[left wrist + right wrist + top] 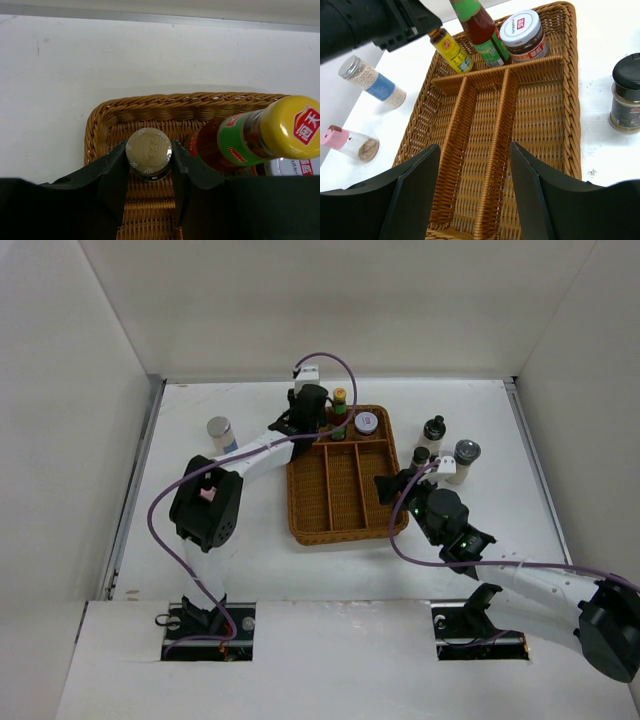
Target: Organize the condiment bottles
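My left gripper [148,156] is shut on the gold cap of the dark yellow-label bottle [148,150], in the back compartment of the wicker tray [107,112]. In the right wrist view that bottle [452,51] leans beside the yellow-capped sauce bottle [484,31] and a white-lidded jar [524,34]. My right gripper [474,150] hangs open and empty over the tray's long compartments. A silver-lidded jar [372,82] and a pink-lidded jar [350,143] sit on the table left of the tray.
Right of the tray [310,525] stand two black-capped bottles [433,428] [421,456] and a grey-lidded shaker [465,455], close to my right gripper [393,488]. White walls enclose the table on three sides. My left arm [205,505] arches over the table's left part.
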`<state>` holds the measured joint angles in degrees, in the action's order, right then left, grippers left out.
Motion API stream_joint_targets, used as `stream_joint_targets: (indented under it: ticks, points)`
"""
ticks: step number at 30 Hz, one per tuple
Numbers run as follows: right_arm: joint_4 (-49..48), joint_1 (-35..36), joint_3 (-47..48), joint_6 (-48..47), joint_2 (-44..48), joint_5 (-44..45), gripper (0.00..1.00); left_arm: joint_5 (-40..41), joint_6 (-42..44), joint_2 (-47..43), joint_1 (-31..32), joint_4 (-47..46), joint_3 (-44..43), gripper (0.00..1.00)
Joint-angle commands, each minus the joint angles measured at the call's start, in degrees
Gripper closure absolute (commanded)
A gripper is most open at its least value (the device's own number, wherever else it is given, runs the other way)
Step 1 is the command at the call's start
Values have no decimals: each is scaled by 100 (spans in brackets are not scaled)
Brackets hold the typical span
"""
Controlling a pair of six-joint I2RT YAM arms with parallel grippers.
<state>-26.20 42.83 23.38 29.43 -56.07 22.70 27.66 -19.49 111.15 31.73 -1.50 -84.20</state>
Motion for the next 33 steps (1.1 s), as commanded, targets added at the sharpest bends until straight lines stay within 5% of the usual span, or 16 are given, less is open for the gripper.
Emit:
stream_joint_targets:
  ticks: [1, 5, 10, 18, 28, 33]
  points:
    - [-307, -16, -61, 19, 70, 42, 36, 327, 76, -112, 83, -825, 158, 74]
    - [-299, -34, -70, 28, 96, 42, 36, 442, 103, -24, 101, -896, 290, 66]
    - [-298, -60, -96, 36, 167, 68, 35, 486, 112, -76, 145, -993, 431, 43]
    - [-272, -34, -70, 1, 149, 68, 34, 661, 357, -1077, 242, -1133, 712, 14]
    - [-272, -34, -44, 2, 106, 59, 31, 1251, 156, -3283, -609, -748, 2434, 12]
    - [-307, -34, 0, 19, -26, -37, 28, 979, -11, -3250, -1225, 52, 2523, 12]
